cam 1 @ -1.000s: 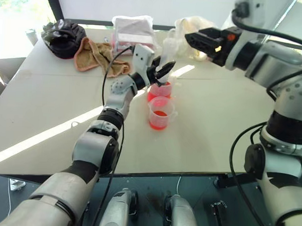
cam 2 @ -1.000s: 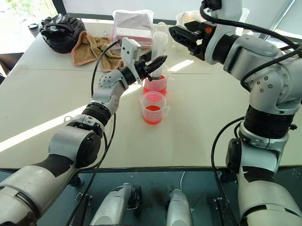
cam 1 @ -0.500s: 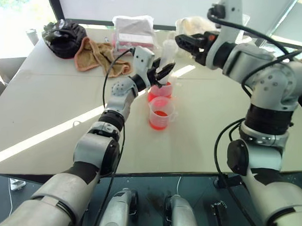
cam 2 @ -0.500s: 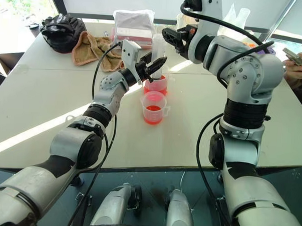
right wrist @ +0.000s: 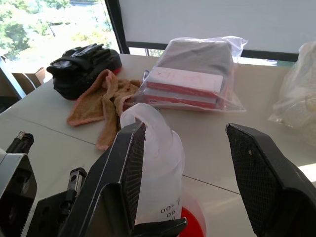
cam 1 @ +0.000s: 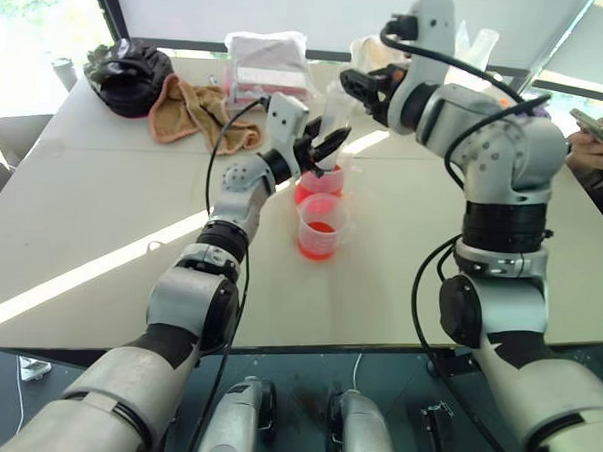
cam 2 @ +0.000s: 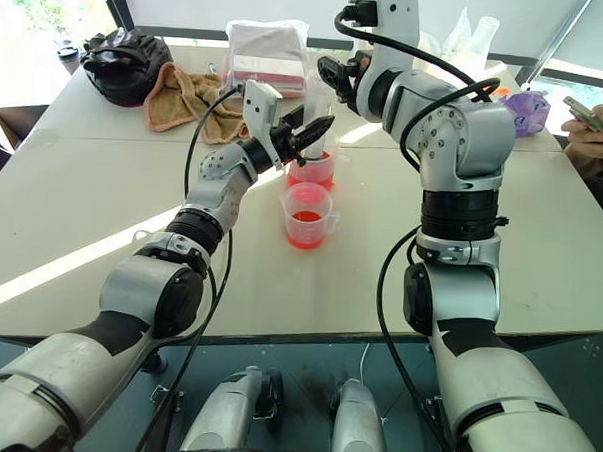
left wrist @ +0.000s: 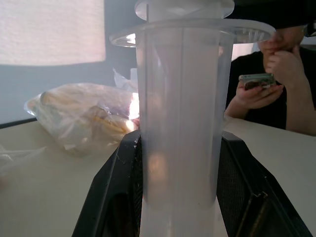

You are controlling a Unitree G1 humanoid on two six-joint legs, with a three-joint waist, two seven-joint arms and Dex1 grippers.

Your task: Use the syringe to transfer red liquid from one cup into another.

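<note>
- Two clear plastic measuring cups stand close together near the middle of the pale table (cam 2: 102, 207): the nearer cup (cam 2: 306, 215) and, just behind it, the farther cup (cam 2: 310, 169), each holding translucent red liquid (cam 2: 303, 226).
- The large clear plastic syringe (cam 2: 315, 106) with the white plunger stands upright, its lower end down inside the farther cup; the tip is hidden there.
- The left gripper (cam 2: 308, 127) has its two black fingers clamped on the syringe barrel, one on either side, as the left wrist view shows with the barrel (left wrist: 180, 123) pinched between them.
- The right gripper (cam 2: 330, 74) reaches in from the right at the height of the syringe's top; its black fingers (right wrist: 123, 182) stand well spread and hold nothing, with the plunger end close by the left one.
- At the table's far side lie a black padded glove (cam 2: 124, 56), a crumpled orange-tan cloth (cam 2: 192, 101) and a clear bag (cam 2: 265, 46) of flat pink and white packs.
- A crinkled clear bag of pale stuff (left wrist: 84, 113) sits farther right along that edge, and a small purple thing (cam 2: 528, 109) beyond it.
- A person's hand (cam 2: 594, 134) with a phone rests at the table's right edge.
</note>
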